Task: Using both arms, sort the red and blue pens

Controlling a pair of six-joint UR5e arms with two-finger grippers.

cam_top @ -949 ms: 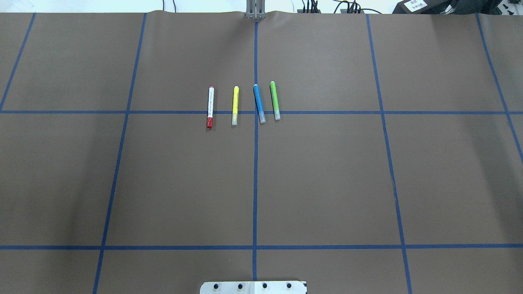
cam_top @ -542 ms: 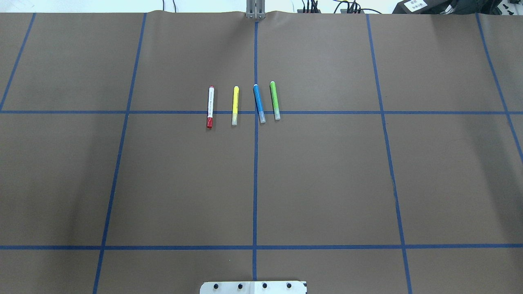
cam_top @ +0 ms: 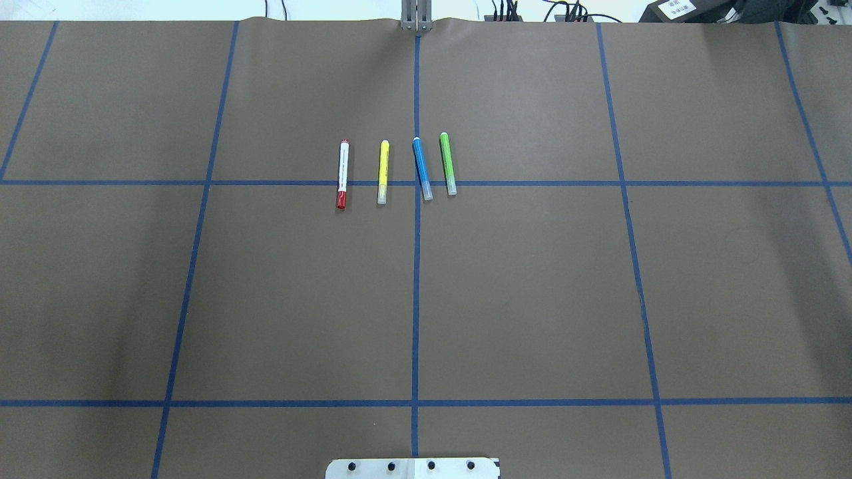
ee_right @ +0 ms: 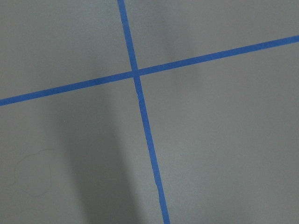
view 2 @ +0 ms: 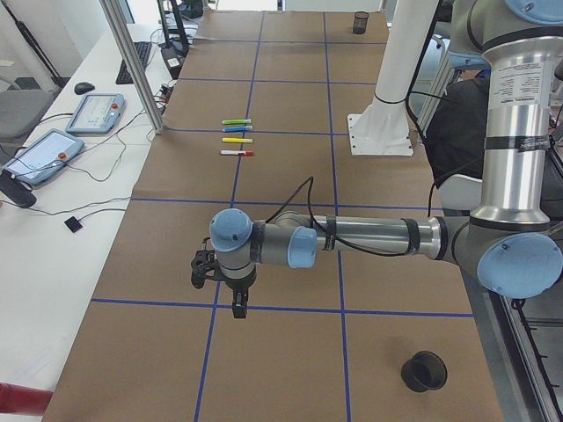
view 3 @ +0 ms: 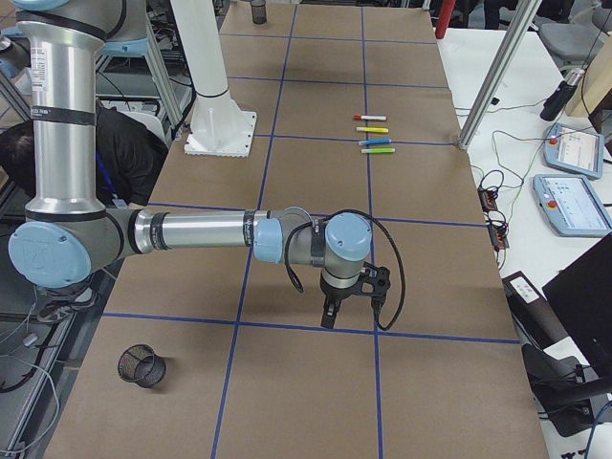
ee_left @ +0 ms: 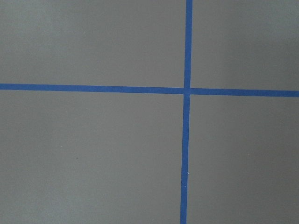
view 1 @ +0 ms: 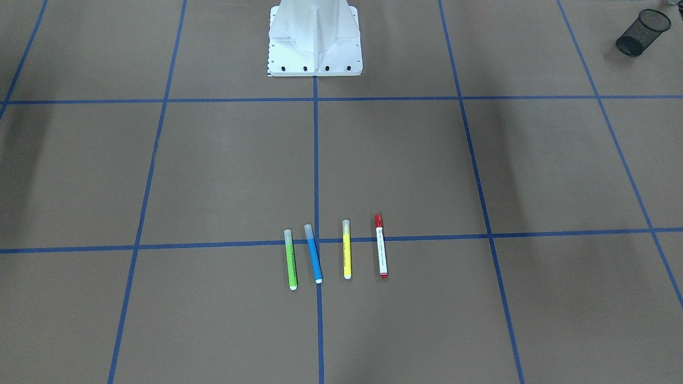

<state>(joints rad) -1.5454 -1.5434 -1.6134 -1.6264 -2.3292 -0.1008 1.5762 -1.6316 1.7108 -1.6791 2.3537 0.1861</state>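
Note:
The red pen (cam_top: 342, 174), white-barrelled with a red cap, lies leftmost in a row of pens at mid-table; it also shows in the front view (view 1: 381, 246). The blue pen (cam_top: 422, 168) lies third in that row, across the centre tape line (view 1: 313, 261). Neither arm reaches into the overhead or front views. The left gripper (view 2: 237, 303) hangs over the mat near the table's left end, far from the pens. The right gripper (view 3: 328, 316) hangs likewise near the right end. I cannot tell whether either is open or shut. Both wrist views show only brown mat and blue tape.
A yellow marker (cam_top: 383, 171) lies between the two pens and a green marker (cam_top: 448, 163) lies right of the blue one. A black mesh cup (view 1: 643, 32) stands at the left end, another cup (view 3: 142, 366) at the right end. The white robot base (view 1: 315, 37) stands mid-edge.

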